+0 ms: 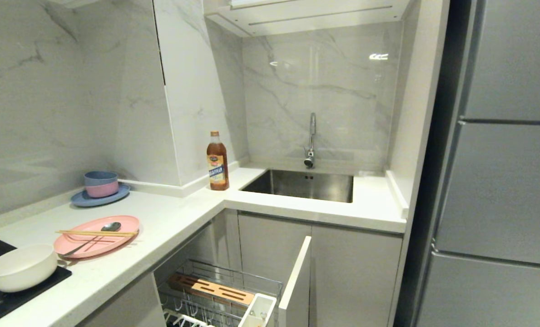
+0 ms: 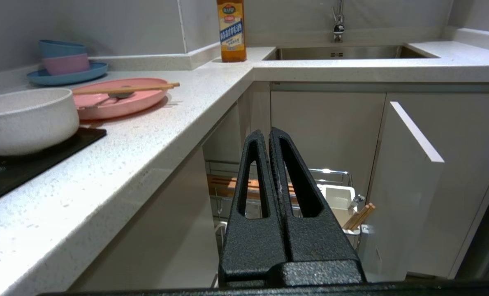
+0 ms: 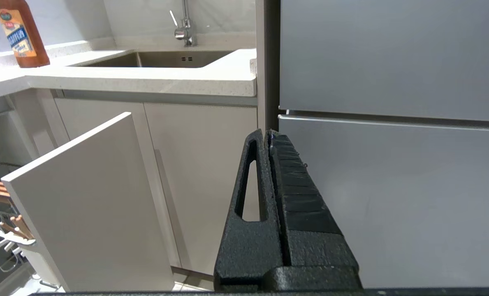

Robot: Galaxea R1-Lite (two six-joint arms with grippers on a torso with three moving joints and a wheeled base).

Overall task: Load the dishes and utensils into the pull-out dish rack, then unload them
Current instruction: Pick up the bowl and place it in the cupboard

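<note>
A cream bowl [image 1: 22,267] sits on the black cooktop at the left. Beside it lies the pink plate [image 1: 98,236], with the chopsticks [image 1: 96,233] and the spoon [image 1: 92,238] lying on it. Below the counter the dish rack [image 1: 220,295] stands pulled out, showing its wooden strip [image 1: 210,289], white caddy [image 1: 258,311] and pale cabinet front [image 1: 294,281]. Wooden sticks [image 2: 359,216] lean in the caddy [image 2: 339,197]. My left gripper [image 2: 267,133] is shut and empty, below counter height before the rack. My right gripper [image 3: 267,135] is shut and empty, facing the cabinet doors and fridge. Neither arm shows in the head view.
A brown bottle [image 1: 217,161] stands at the counter corner beside the steel sink [image 1: 304,185] and faucet [image 1: 311,141]. A blue plate with stacked pink and blue bowls [image 1: 101,186] sits against the wall. A tall grey fridge [image 1: 501,181] fills the right side.
</note>
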